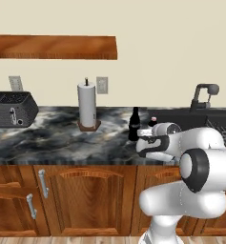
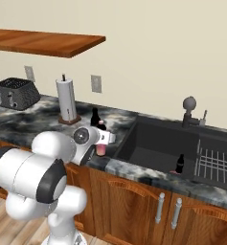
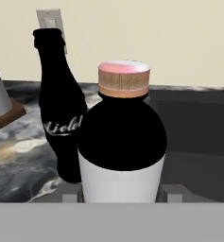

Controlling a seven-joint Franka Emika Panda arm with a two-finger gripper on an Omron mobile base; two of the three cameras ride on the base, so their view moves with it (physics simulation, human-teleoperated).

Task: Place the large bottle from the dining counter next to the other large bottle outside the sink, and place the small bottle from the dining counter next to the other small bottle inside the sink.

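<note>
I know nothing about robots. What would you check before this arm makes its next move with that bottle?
1. Large bottle with pinkish cap, dark shoulder and whitish body sits between the gripper fingers: ok.
2. Bottle upright: ok.
3. It stands close beside the slim all-black bottle: ok.
4. The two bottles are not touching: cannot tell.
5. The spot is outside the dark rectangular sink: ok.
6. Bottle base rests on the marbled stone counter: cannot tell, the base is hidden.

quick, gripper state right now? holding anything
gripper: closed on the large bottle, held upright just beside the other large bottle on the counter.
</note>
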